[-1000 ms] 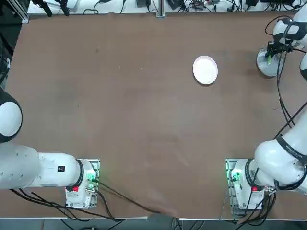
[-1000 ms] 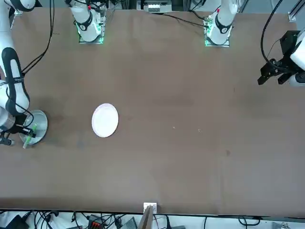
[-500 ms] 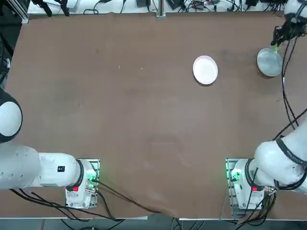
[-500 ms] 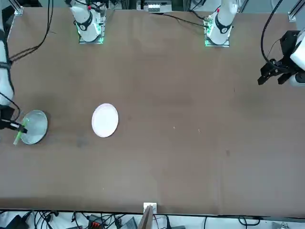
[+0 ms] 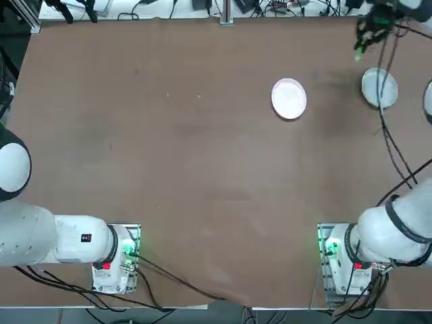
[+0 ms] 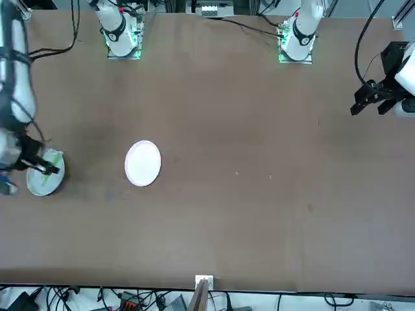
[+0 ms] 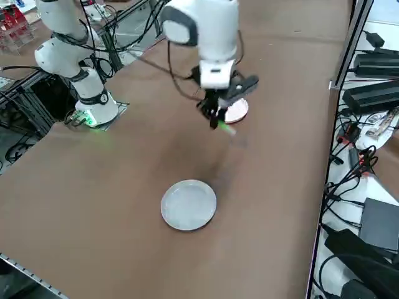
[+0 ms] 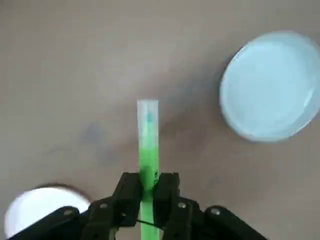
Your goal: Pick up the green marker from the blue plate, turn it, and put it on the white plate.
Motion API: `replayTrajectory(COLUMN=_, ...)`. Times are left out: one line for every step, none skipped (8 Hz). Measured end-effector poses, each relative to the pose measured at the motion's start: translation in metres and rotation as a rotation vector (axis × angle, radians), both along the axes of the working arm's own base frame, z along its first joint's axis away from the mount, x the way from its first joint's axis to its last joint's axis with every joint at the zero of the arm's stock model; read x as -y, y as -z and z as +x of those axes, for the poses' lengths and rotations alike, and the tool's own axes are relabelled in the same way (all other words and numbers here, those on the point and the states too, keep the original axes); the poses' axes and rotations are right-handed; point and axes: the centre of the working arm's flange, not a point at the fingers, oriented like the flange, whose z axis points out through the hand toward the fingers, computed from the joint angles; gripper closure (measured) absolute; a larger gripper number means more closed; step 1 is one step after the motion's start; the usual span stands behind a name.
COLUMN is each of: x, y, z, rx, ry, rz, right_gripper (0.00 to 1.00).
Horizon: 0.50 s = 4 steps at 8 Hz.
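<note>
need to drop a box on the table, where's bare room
Most of the brown table is bare, from the white plate across to the parked arm's side. The busy corner is on the working arm's side: the blue plate, empty, and above the table the right gripper holding the green marker.

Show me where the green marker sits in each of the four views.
Top view: green marker at upper right, in the right gripper, above-left of the blue plate.
Front view: at far left, seen over the blue plate.
Right side view: centre top, below the gripper.
Right wrist view: centre, pinched between the fingers.
Shared landmark: the white plate.
</note>
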Motion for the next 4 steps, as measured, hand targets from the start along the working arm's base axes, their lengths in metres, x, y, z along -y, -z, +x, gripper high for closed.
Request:
replayTrajectory(x=-0.037, y=0.008, z=0.0, rx=-0.01, ry=0.086, rz=-0.01, right_gripper=0.82)
replayTrajectory(x=-0.067, y=0.015, z=0.001, rx=-0.015, ry=0.171, rz=-0.021, right_gripper=0.82)
replayTrajectory(x=-0.096, y=0.025, z=0.001, rx=-0.019, ry=0.254, rz=-0.031, right_gripper=0.82)
replayTrajectory(x=-0.125, y=0.037, z=0.001, rx=-0.021, ry=0.331, rz=-0.041, right_gripper=0.82)
